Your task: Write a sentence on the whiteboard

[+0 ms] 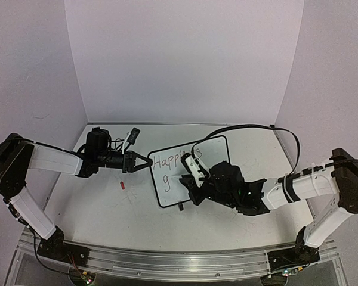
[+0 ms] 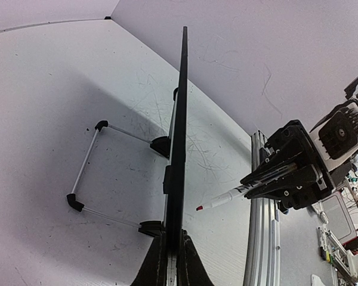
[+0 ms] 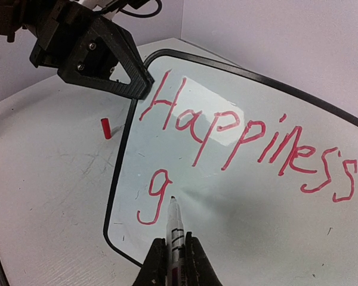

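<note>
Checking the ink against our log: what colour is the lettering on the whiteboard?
The sentence is red; right wrist view shows it best.

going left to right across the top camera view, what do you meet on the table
red cap → left gripper → whiteboard. The right gripper and its marker overlap the whiteboard, so they are left out.

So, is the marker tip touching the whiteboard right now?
Apart: the left wrist view, edge-on to the whiteboard, shows a gap between it and the tip of the marker.

White whiteboard point(image 3: 256, 202) framed black; red sentence point(image 3: 244, 134); white marker point(image 2: 227, 196), red tip; small red piece point(image 3: 106, 127).
</note>
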Available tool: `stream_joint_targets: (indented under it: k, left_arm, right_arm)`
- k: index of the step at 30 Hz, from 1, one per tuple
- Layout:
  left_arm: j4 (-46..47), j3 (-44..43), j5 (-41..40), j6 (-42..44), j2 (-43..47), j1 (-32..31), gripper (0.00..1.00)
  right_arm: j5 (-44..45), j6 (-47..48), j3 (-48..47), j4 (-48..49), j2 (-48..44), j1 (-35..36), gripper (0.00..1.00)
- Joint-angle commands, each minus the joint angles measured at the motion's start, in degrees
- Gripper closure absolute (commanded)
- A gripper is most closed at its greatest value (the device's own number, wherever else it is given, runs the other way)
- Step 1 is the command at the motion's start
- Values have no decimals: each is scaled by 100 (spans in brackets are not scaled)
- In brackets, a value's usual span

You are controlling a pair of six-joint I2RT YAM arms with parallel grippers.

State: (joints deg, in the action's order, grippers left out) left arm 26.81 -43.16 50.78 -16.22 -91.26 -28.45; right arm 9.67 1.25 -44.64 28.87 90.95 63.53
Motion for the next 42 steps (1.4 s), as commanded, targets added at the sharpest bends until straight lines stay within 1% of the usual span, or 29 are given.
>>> stream_joint_targets:
  k: [1,14,25,35,42]
  left_arm:
    - [-226,-169,68,163,-60,-38,100]
    - [-230,-149,61,172,-29,-38,100]
    - [-229,-141,64,179,-25,-41,100]
    - [-229,-137,63,181,-19,-38,100]
    - [-229,-136,63,180,-18,-39,100]
  right_arm:
    - [-130,19,-315,128,126,-1,100]
    - [295,-80,-506,163,357,-3,100]
    - [214,-44,-623,181,460,-3,100]
    - [410,-81,-616,89,491,-1,100]
    - [514,-311,-606,-33,511,1,100]
